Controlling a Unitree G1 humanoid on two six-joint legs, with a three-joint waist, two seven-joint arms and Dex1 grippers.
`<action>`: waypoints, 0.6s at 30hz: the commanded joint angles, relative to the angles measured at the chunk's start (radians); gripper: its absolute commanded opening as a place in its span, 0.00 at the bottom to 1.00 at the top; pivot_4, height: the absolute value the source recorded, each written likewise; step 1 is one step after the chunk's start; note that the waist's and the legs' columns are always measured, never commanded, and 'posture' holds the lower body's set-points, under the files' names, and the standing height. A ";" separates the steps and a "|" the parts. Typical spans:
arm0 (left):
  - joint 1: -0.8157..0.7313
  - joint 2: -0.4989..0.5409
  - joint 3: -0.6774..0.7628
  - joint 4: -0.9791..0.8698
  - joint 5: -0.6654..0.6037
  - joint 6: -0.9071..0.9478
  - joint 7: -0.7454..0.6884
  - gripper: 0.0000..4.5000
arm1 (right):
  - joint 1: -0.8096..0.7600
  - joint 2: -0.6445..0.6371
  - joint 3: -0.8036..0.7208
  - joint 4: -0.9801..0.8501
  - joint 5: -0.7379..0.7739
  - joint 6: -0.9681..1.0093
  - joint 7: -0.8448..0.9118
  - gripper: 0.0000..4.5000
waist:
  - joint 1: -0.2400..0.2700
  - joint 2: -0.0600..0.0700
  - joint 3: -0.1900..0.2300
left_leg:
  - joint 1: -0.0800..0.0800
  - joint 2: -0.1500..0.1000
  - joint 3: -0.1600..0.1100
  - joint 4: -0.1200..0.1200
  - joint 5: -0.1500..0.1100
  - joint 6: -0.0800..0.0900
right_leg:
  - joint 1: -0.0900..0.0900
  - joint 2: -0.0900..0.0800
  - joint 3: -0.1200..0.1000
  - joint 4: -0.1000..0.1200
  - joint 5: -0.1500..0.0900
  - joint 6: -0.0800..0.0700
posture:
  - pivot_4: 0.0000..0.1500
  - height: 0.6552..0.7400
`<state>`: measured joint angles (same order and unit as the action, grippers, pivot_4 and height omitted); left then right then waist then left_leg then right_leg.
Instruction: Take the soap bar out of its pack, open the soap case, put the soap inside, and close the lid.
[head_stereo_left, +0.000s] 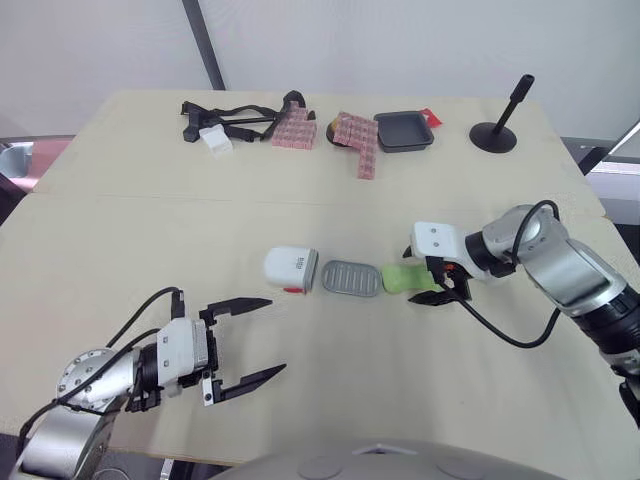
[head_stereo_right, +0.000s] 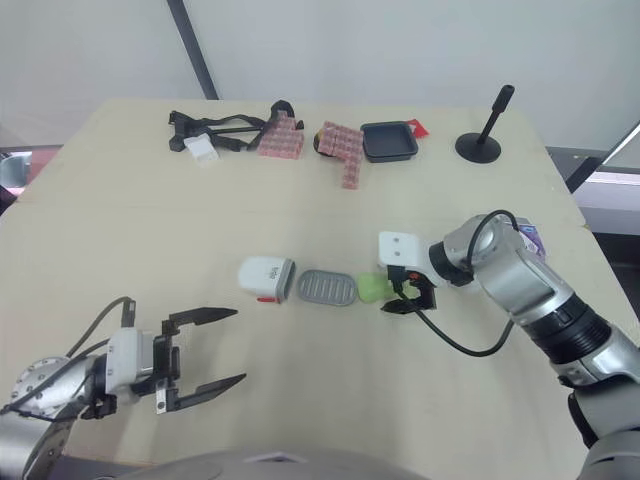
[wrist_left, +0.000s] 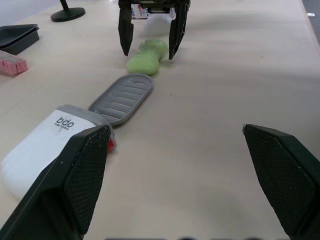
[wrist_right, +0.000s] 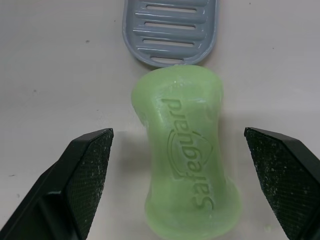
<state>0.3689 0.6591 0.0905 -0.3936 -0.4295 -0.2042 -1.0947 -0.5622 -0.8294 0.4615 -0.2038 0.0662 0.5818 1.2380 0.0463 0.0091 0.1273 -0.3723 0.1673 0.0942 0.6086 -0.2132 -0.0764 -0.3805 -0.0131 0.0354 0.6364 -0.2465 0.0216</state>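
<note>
— So, how far along would you say it is?

— Roughly halfway, by my reading. The soap (wrist_right: 185, 150) lies bare on the counter (head_stereo_left: 150, 220) with no wrapping on it, so the unpacking looks done. The white case (head_stereo_left: 291, 269) lies on its side with its grey slotted tray (head_stereo_left: 352, 278) out at its mouth, which I'd call open.

— And the soap sits where, exactly?

— Flat on the counter, one end right up against the rounded tip of the tray. It is not on the tray yet.

— What about the claws?

— The right claw (wrist_right: 177, 135) is spread wide with one finger on either side of the soap and a clear gap on both sides, so nothing is pinched. The left claw (head_stereo_left: 277, 335) is also spread and empty, near the front edge of the counter and close to the case.

— So what's left?

— Grip the soap, set it on the tray, slide the tray home and shut the case. Soap is slippery, so the squeeze probably needs to land on the bar's narrow waist.
</note>
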 joint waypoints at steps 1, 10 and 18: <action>-0.017 0.020 0.038 0.041 -0.012 -0.013 -0.012 1.00 | -0.010 0.000 -0.010 -0.013 -0.012 0.003 -0.003 1.00 | 0.000 0.000 0.000 | 0.000 0.000 0.000 0.000 0.000 0.000 | 0.000 0.000 0.000 0.000 0.000 0.000 | 1.00 1.00; -0.041 0.021 0.061 0.168 -0.020 -0.092 -0.091 1.00 | -0.008 0.005 -0.011 0.014 -0.038 -0.002 -0.015 1.00 | 0.003 0.000 0.000 | 0.001 0.000 0.000 0.000 0.000 0.000 | 0.000 0.000 0.000 0.001 0.000 0.000 | 1.00 1.00; -0.033 0.009 0.059 0.235 -0.015 -0.168 -0.132 1.00 | -0.007 0.007 -0.011 -0.001 -0.035 0.018 -0.001 0.94 | 0.005 0.000 0.000 | 0.001 0.000 0.000 0.000 0.000 0.000 | -0.001 0.000 0.000 0.001 0.000 0.000 | 1.00 1.00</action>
<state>0.3378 0.6698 0.1374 -0.1624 -0.4374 -0.3438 -1.2220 -0.5619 -0.8223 0.4630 -0.1806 0.0282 0.5975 1.2297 0.0515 0.0090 0.1272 -0.3708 0.1675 0.0944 0.6089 -0.2131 -0.0767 -0.3811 -0.0130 0.0354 0.6375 -0.2465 0.0216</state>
